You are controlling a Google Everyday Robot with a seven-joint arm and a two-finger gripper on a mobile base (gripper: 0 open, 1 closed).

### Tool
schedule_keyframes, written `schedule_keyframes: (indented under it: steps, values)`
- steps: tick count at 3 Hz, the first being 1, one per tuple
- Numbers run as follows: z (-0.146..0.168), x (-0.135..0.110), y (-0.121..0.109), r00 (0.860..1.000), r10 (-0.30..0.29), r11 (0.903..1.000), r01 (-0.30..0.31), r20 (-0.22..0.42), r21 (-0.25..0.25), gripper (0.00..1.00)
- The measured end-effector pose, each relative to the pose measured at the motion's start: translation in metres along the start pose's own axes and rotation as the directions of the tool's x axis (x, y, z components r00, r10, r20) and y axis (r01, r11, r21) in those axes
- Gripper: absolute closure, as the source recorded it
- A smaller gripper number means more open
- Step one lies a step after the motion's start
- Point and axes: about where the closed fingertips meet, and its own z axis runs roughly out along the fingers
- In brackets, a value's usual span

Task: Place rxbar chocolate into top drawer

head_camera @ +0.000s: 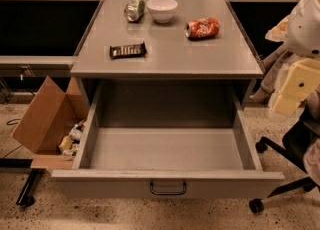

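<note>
The top drawer (pixel 168 176) is standing pulled fully out toward the camera, its wire handle (pixel 168 188) facing front & its grey floor showing nothing inside, so the target is ready and the bar isn't in yet. A cardboard box (pixel 47 116) is leaning open just beside the drawer's wall on the view's left, w/ scraps in its bottom. A bar released too far to that side is risking a drop into the box instead. An office chair (pixel 292 174) is sitting near the drawer's other front corner.

Above it, at the right edge of the view, the gripper (pixel 294 91) is hanging off to the side of the cabinet, well apart from everything on top. It's carrying nothing that I can see; it's fully open.

Further back, the rxbar chocolate (pixel 128 50) is lying flat on the grey cabinet top (pixel 165 61), toward the front edge over the drawer. Thin & flat, it's prob. giving little to bite on — a shallow approach is likely just pushing it along or off the edge. A crushed orange can (pixel 202 28) is lying further back to the view's right, w/ a white bowl (pixel 162 9) & a green can (pixel 134 10) just beside each other at the rear — an arm sweeping in from the right is risking a knock to the orange can first.
</note>
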Motion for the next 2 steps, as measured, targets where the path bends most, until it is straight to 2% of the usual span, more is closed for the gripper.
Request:
schedule_keyframes:
  steps: [1,2]
  values:
    - [0.000,0.000,0.000,1.000,0.000,1.0000,0.000,0.000,0.000,0.00]
    - [0.015,-0.016,-0.029,0.998,-0.036,0.9993,0.036,0.050,0.015,0.00]
